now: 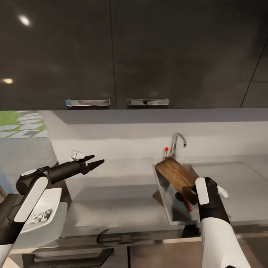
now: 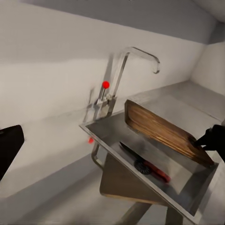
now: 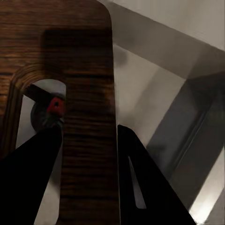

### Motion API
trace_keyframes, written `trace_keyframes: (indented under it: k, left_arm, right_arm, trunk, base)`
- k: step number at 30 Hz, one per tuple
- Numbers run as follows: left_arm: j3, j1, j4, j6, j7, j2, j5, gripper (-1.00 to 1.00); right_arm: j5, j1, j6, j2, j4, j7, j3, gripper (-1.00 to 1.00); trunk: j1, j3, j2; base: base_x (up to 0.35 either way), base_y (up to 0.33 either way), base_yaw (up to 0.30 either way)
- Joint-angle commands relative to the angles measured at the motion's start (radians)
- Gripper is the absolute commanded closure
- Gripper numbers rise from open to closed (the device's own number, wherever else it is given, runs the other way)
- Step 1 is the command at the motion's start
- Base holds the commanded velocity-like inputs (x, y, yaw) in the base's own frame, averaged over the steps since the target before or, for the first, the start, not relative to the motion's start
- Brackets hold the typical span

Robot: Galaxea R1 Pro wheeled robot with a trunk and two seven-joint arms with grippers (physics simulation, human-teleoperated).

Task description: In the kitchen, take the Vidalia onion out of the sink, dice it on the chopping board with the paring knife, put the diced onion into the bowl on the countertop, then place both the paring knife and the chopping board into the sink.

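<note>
Kitchen scene: long smooth grey table (image 1: 119,193) with a metallic front edge over dark cabinets, glossy dark wall cupboards (image 1: 111,52) above. Nearest, at the left end of the table, a white shallow square-rimmed bowl (image 1: 50,208) holds a cluster of tiny white onion cubes (image 1: 41,216); the left arm crosses over it. Left gripper (image 1: 96,161) hangs above the bare table, well apart from the sink, its dark pointed fingers (image 1: 97,163) spread, nothing between them. To the right, the right gripper (image 3: 89,178) pinches the near end of the dark brown wooden chopping board (image 1: 178,178): in the right wrist view its two black fingers (image 3: 140,183) sit either side of the bar of wood beside the slot handle hole. The board is tilted, far end raised, over the rectangular stainless steel sink (image 1: 163,193); whether its near end touches the basin cannot be told. On the basin floor under the board lies the small paring knife (image 2: 145,161), dark pointed blade, red handle. Behind the basin stands the chrome angular tap (image 1: 178,143) with a red dot.
</note>
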Motion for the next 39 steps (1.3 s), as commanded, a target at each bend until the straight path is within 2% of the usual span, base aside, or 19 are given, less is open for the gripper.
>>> trace_keyframes:
  k: [1,4,5,7,11,18,25,36,39]
  left_arm:
    - [0.000,-0.001,0.000,0.007,0.002,0.001,0.008,-1.00]
    - [0.000,-0.001,0.000,0.006,0.002,0.001,0.007,-1.00]
    - [0.000,-0.001,0.000,0.006,0.002,0.001,0.007,-1.00]
    - [0.000,-0.001,0.000,0.006,0.002,0.001,0.007,-1.00]
    - [0.000,-0.001,0.000,0.006,0.002,0.001,0.007,-1.00]
    - [0.000,-0.001,0.000,0.006,0.002,0.001,0.007,-1.00]
    - [0.000,-0.001,0.000,0.006,0.002,0.001,0.006,-1.00]
    - [-0.002,-0.001,0.000,0.006,0.002,-0.001,0.006,-1.00]
    - [-0.002,-0.001,0.000,0.006,0.002,-0.001,0.006,-1.00]
  right_arm:
    - [-0.010,-0.001,0.001,0.001,0.002,-0.006,-0.002,1.00]
    - [-0.020,-0.001,0.001,0.001,0.011,-0.006,-0.002,1.00]
    - [-0.047,-0.001,0.001,0.001,0.015,-0.006,-0.002,1.00]
    - [-0.069,-0.001,0.001,0.001,0.022,-0.007,-0.001,1.00]
    - [-0.088,-0.001,-0.001,0.001,0.071,-0.008,-0.002,1.00]
    - [-0.093,-0.001,-0.035,0.001,0.108,-0.008,-0.003,1.00]
    - [-0.093,-0.001,-0.113,0.001,0.116,-0.021,-0.003,1.00]
    - [-0.093,-0.001,-0.142,0.001,0.136,-0.046,-0.004,1.00]
    - [-0.093,-0.001,-0.171,0.001,0.159,-0.046,-0.003,1.00]
  trunk:
    - [0.001,-0.002,-0.002]
    - [0.001,-0.002,-0.002]
    - [0.001,-0.002,-0.002]
    - [0.001,-0.002,-0.002]
    - [0.001,-0.002,-0.002]
    - [0.001,-0.002,-0.002]
    - [0.001,-0.002,-0.002]
    - [0.001,-0.002,-0.002]
    - [0.001,-0.002,-0.002]
  base:
    - [-0.032,0.145,0.000]
    - [-0.015,0.067,0.000]
    - [-0.003,0.012,0.000]
    - [-0.001,0.007,-0.003]
    - [-0.001,0.002,-0.091]
    - [0.000,0.000,-0.109]
    - [0.000,0.000,-0.013]
    - [0.000,0.000,-0.001]
    - [0.000,0.000,0.000]
